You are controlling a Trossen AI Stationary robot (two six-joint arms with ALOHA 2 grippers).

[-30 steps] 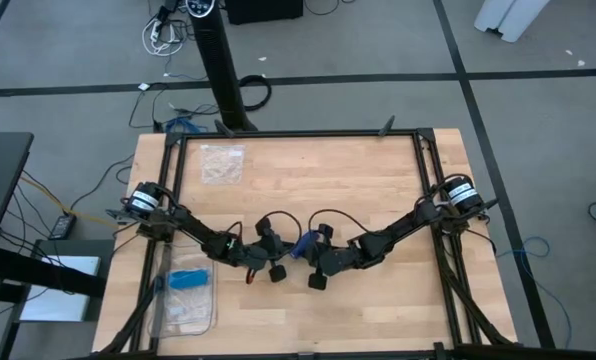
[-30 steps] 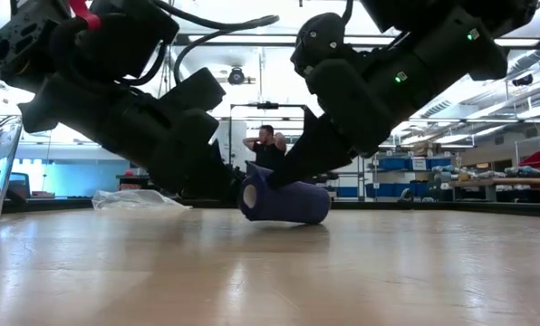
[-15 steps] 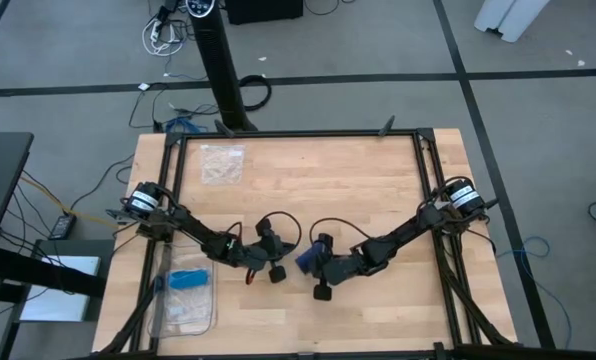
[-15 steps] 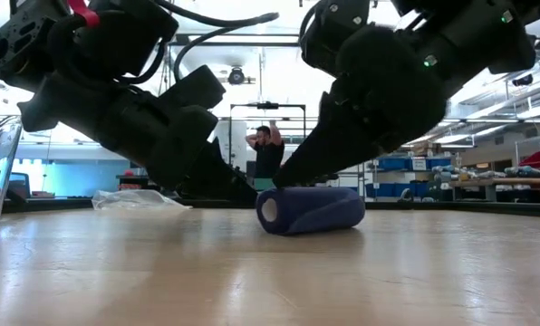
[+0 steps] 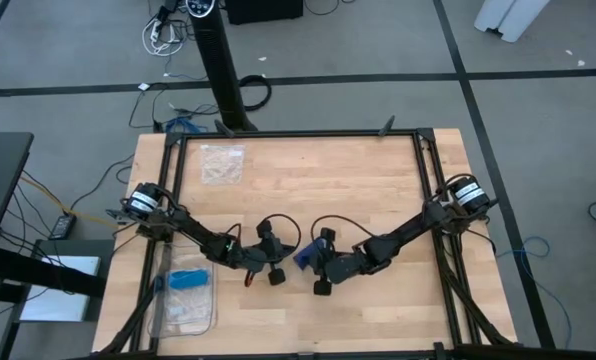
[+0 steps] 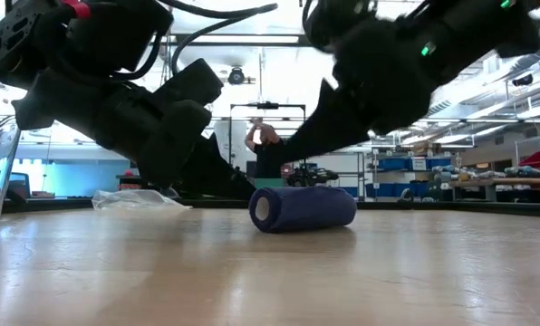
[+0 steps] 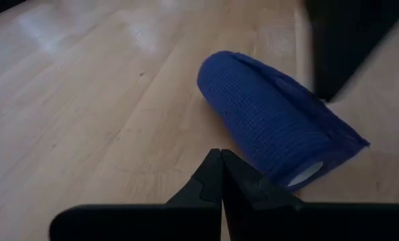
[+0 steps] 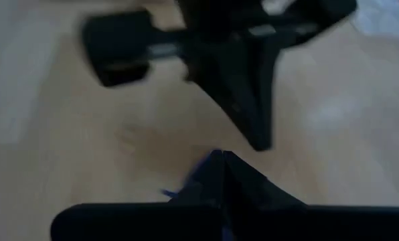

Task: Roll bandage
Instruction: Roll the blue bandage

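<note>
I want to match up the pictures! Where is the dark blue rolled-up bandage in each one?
High view: the dark navy-blue fabric bandage roll lies at table centre, between both arms.
Low view: the roll is in the middle, lying on its side.
Left wrist view: it fills the centre-right.
Right wrist view: only a blue sliver near the bottom.
Shared landmark: the light wooden table.

Nothing readable anywhere here, honestly. No labels, brand names, numbers or signs that I can make out on anything in any of the views (the far background shelves in the low view are way too small to tell if they carry any writing).
</note>
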